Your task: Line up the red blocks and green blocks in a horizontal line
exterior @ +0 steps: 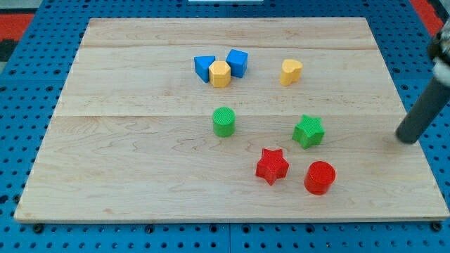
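Observation:
A green cylinder (223, 121) stands near the middle of the wooden board (126, 161). A green star (308, 131) lies to its right. A red star (271, 166) lies below and between them, and a red cylinder (320, 177) stands to the red star's right. My tip (406, 138) rests on the board near its right edge, well to the right of the green star and above right of the red cylinder. It touches no block.
Near the view's top, a blue triangle (204, 67), a yellow hexagon (220, 73) and a blue cube (238, 62) sit clustered together. A yellow block (291, 71) lies alone to their right. Blue pegboard (28, 105) surrounds the board.

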Controlling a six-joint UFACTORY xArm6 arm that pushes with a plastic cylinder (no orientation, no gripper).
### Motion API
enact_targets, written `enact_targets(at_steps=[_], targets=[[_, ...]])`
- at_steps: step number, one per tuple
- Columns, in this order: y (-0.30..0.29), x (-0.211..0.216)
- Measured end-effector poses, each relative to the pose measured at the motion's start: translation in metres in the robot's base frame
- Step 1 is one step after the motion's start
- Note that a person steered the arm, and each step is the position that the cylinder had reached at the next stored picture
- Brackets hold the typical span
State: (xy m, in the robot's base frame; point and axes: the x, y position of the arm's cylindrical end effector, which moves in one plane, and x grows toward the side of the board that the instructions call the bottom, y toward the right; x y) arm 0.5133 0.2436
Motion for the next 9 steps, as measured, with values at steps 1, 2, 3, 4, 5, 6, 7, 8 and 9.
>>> enact_targets(at_steps=[1,2,3,4,5,6,7,8,9], targets=[[-0.081,0.037],[-0.089,0.001],[-0.079,-0.010],[-0.110,-0.007],[-0.134,0.018],[-0.125,-0.005],[-0.112,-0.004],[-0.028,0.024],[-0.072,0.070]])
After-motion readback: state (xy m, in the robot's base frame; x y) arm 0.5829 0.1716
